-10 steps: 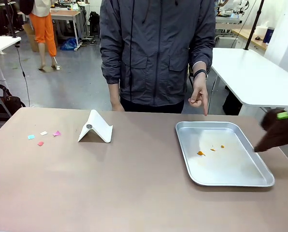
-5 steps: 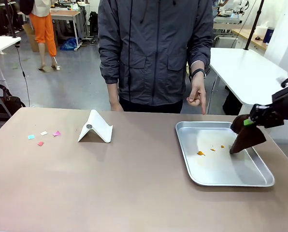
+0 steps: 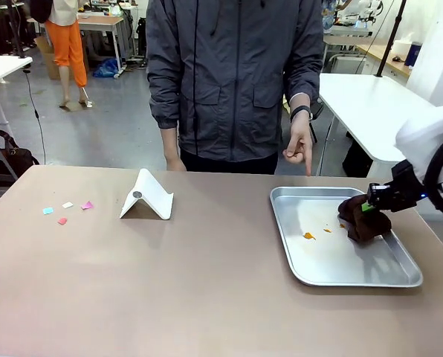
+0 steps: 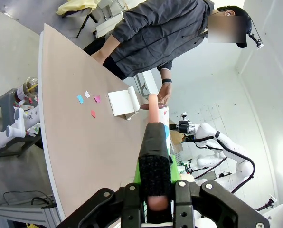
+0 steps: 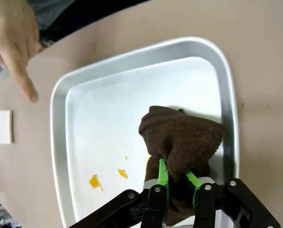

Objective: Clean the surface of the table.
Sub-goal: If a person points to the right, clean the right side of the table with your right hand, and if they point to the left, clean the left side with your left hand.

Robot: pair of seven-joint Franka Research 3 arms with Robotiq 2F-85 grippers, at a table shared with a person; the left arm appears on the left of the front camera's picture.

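Now right hand (image 5: 175, 175) tight on brown cloth (image 5: 182, 137) inside metal tray (image 5: 58, 142); left hand (image 4: 155, 190) tight on black-sleeved stick (image 4: 155, 142).

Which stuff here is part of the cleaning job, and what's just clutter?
On the job: table, tray, orange crumbs, right gripper gripping brown cloth, left gripper gripping padded stick, paper scraps, person's pointing hand.
Lying about: white folded stand, bag on floor.

In the front view the cloth (image 3: 364, 222) buries the right gripper's (image 3: 366, 211) fingertips and part of the tray (image 3: 318, 271). The table (image 3: 207, 297) is cut off below. The rod (image 4: 154, 156) in the left gripper (image 4: 155, 183) is unidentifiable; the scraps (image 3: 65, 210) are too small to tell.
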